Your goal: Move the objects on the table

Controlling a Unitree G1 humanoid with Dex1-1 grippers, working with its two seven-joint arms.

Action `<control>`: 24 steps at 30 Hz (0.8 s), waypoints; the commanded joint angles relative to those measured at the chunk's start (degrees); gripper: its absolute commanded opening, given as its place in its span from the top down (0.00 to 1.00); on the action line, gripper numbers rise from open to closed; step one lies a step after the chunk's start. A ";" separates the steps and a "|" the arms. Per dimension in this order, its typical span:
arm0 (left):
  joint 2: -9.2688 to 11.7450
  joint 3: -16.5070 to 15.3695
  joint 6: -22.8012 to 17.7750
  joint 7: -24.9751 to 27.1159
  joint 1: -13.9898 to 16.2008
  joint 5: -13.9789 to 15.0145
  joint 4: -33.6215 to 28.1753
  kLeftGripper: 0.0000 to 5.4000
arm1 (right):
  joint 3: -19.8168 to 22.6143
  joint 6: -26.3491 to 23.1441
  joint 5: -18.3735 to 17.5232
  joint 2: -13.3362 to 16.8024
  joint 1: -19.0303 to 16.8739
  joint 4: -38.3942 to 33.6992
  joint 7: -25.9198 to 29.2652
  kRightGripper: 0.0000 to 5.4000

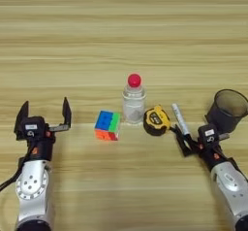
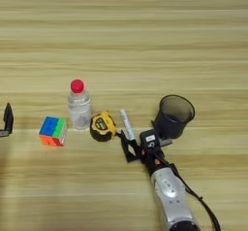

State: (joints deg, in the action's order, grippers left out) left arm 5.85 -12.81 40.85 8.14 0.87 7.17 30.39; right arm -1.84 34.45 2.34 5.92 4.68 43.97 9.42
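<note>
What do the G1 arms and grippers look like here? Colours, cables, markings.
Both forearms are silver-grey rounded metal shells with a circular joint cover. Each wrist block is black, with a small white label and orange-red accents. The left gripper has two black, flat, tapered fingers; the right gripper is black too. A thin black cable runs beside each forearm.

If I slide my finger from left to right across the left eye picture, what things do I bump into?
Left gripper → puzzle cube → bottle with the red cap → tape measure → marker → right gripper → dark cup.
</note>
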 commanded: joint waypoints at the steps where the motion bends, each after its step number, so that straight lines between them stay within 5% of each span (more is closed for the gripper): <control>1: 0.68 -0.02 -0.23 0.34 -0.21 0.31 0.42 0.01 | 0.54 0.01 -0.49 -0.49 0.93 1.46 -0.20 0.00; 18: 0.51 0.20 -0.38 0.39 0.00 0.21 0.13 0.01 | 1.45 -5.38 -3.78 -1.48 1.62 4.07 3.41 0.00; 24: 0.52 0.21 -0.38 0.32 0.16 0.17 -0.02 0.01 | 3.92 -7.99 -8.84 -2.61 1.19 1.96 7.24 0.00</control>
State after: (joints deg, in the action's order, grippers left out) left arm 5.86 -12.74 40.84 8.18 0.90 7.18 30.38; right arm 1.61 28.49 -5.47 3.68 6.51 46.26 15.85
